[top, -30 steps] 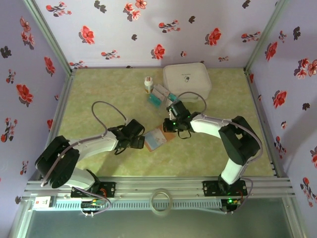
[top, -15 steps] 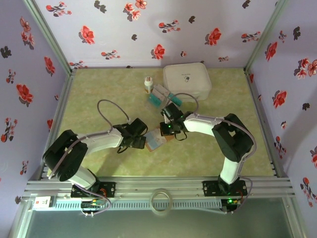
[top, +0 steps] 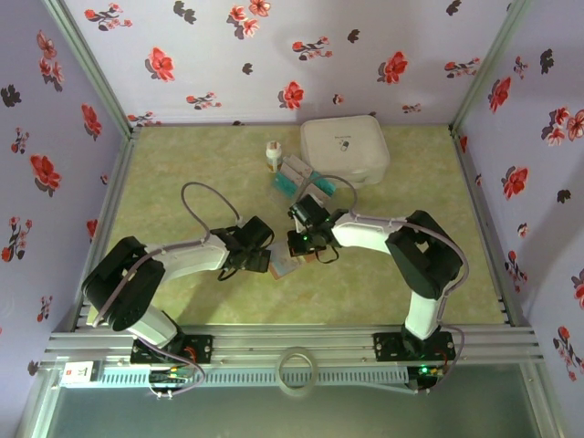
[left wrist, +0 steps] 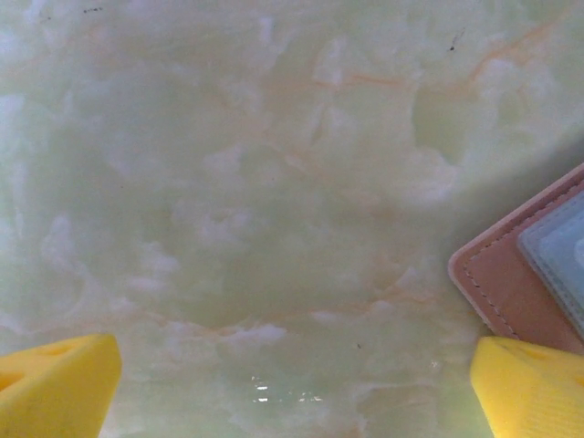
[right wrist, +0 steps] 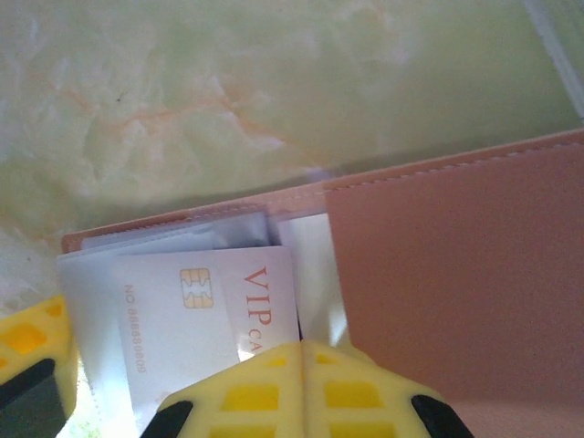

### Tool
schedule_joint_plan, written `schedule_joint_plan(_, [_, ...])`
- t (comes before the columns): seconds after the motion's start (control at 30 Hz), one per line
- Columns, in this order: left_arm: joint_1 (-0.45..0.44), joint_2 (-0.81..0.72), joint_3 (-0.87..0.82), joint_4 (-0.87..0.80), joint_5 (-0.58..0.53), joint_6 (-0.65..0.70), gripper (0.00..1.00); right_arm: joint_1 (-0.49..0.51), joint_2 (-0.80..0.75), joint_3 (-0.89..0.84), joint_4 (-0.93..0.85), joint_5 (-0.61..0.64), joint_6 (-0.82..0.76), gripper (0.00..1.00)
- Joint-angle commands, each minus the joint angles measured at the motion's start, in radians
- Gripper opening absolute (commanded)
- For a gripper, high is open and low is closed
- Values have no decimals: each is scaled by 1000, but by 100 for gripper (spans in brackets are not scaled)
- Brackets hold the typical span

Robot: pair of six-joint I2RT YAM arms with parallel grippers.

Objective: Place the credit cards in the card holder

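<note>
- Two grippers meet at the card holder [top: 285,265], with little room between them.
- Your left gripper [left wrist: 292,391] stands wide with nothing between its yellow fingers [left wrist: 57,383]. Bare table [left wrist: 228,182] lies ahead of it.
- The holder's stitched brown corner sits just ahead of that gripper's right finger. You cannot tell whether they touch.
- Your right gripper [right wrist: 301,379] is shut, not holding anything, with its tips at the right edge of a white VIP card [right wrist: 205,310].
- That card points away from the right fingers. Its far end reaches under the holder's clear sleeve [right wrist: 100,274], and the brown flap [right wrist: 456,274] lies right of it.
- Beyond the right gripper, the other credit cards [top: 297,173] lie in a loose pile between a small white bottle [top: 272,153] and a white zip case [top: 344,149].
- Open table lies left of the left gripper and right of the right arm.
</note>
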State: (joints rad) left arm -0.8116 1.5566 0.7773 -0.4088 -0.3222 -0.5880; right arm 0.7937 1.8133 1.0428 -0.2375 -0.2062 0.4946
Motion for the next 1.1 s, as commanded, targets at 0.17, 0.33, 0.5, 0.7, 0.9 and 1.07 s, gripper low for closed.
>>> schedule_joint_plan(0.17, [-3, 16, -12, 0, -20, 22, 100, 24, 32, 53, 39, -42, 51, 1])
schedule_joint_plan(0.33, [24, -4, -21, 1, -20, 28, 100, 26, 17, 61, 47, -62, 64, 1])
schedule_joint_plan(0.5, [55, -22, -24, 3, -14, 39, 100, -2, -51, 69, 4, -31, 41, 8])
schedule_joint_plan(0.7, [98, -59, -30, 4, 5, 49, 100, -74, -145, 32, -32, 2, 17, 26])
schedule_joint_plan(0.9, [113, -100, -39, 3, 28, 56, 100, -110, -196, -12, -61, 30, -10, 28])
schedule_joint_plan(1.07, [111, -126, -45, 0, 68, 49, 100, -104, -192, -59, -29, -9, 3, 17])
